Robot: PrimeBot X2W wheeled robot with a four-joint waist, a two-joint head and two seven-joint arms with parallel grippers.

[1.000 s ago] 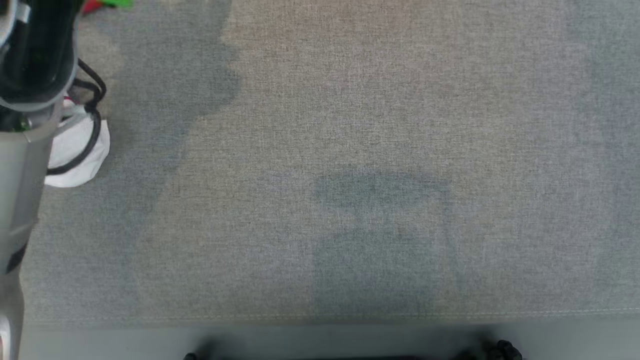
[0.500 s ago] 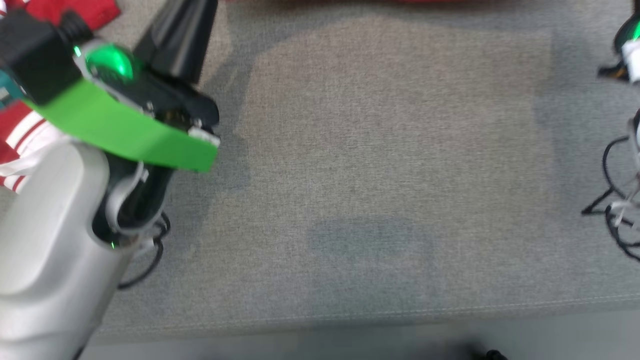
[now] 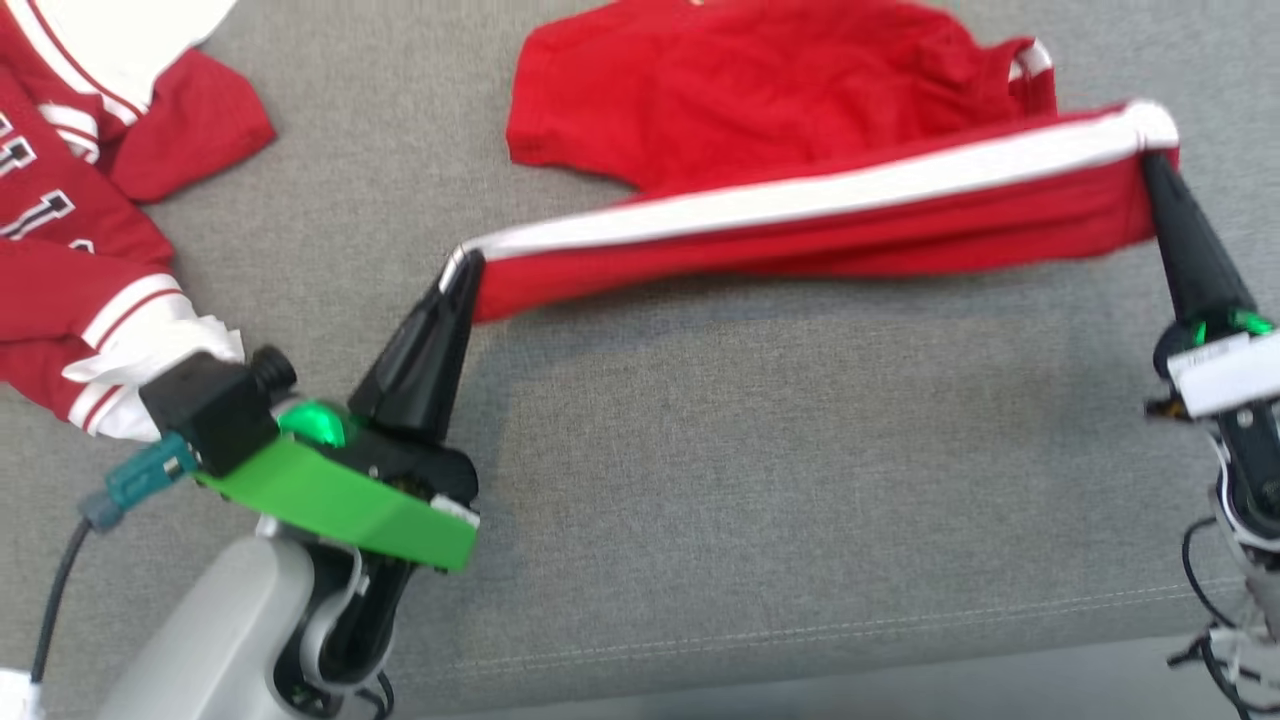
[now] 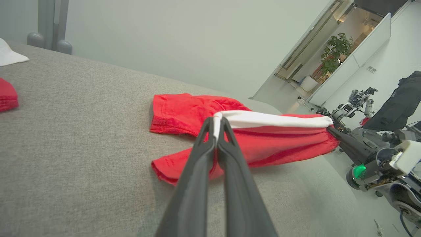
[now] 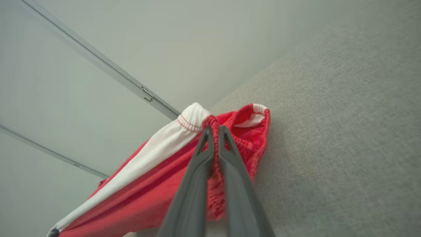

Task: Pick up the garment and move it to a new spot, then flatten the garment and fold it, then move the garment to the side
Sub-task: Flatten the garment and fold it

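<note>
Where the grey fabric surface (image 3: 760,480) shows its stitched near edge, the two arms rise from the lower corners of the head view. The left gripper (image 3: 462,268) is pinched closed on one end of the garment (image 3: 800,225), its tips clamped over the white stripe. The right gripper (image 3: 1150,165) is likewise closed on the other end, at the gathered waistband. Between them the red edge with its white stripe is pulled taut in a nearly straight line and lifted off the surface, with a shadow beneath it. Beyond that line the rest of the garment lies rumpled on the surface. At the far left, well apart, lies other red-and-white clothing (image 3: 70,250).
</note>
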